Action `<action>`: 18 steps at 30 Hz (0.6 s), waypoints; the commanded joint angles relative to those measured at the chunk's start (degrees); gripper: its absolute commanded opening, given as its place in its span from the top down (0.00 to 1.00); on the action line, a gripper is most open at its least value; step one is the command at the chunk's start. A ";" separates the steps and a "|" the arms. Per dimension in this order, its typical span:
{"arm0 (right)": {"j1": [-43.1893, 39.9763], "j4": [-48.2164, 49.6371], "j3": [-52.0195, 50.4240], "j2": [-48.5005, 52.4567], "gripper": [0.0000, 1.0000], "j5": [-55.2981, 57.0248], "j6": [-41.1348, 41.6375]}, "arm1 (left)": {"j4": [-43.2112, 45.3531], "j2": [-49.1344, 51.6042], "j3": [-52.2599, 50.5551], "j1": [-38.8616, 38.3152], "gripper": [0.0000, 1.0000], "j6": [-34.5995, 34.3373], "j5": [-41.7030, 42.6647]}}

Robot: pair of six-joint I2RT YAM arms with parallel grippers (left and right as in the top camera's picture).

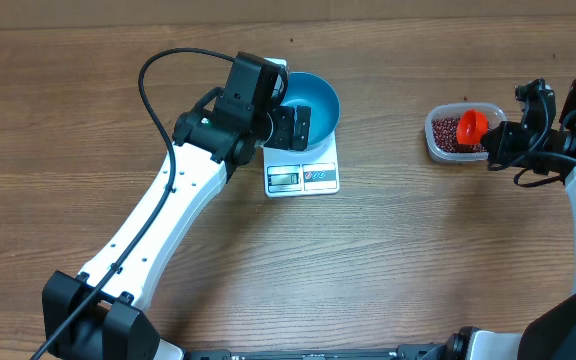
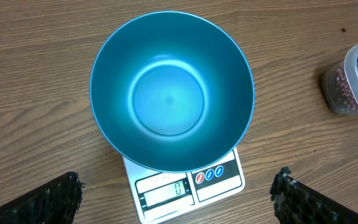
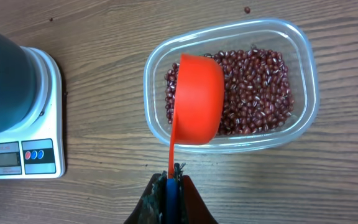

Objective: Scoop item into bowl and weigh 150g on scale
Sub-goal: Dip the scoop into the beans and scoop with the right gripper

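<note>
The bright blue bowl (image 1: 313, 100) (image 2: 169, 93) stands empty on the white scale (image 1: 303, 178) (image 2: 219, 180), whose display reads 0. My left gripper (image 1: 293, 128) (image 2: 178, 182) hovers over the bowl and scale, open wide, with nothing between its fingers. Small red-brown beans (image 1: 450, 132) (image 3: 257, 87) lie in a clear plastic tub (image 1: 433, 140) (image 3: 311, 93) at the right. My right gripper (image 1: 501, 142) (image 3: 173, 179) is shut on the handle of an orange scoop (image 1: 471, 125) (image 3: 197, 99). The scoop's cup is turned on its side over the tub's left part.
The tub sits about a hand's width right of the scale on the wooden table (image 1: 398, 250). A black cable (image 1: 153, 110) arcs over the left arm. One stray bean (image 3: 247, 10) lies on the wood beyond the tub.
</note>
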 commanded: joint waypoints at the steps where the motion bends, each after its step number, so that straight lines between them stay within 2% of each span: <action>1: 0.00 -0.09 0.42 -0.09 0.96 -0.74 -0.26 | 0.07 0.57 1.62 0.33 0.01 0.90 -0.52; 18: 0.00 0.96 0.42 -0.09 0.96 2.75 -0.26 | -0.83 0.57 1.60 0.22 0.00 0.90 -0.52</action>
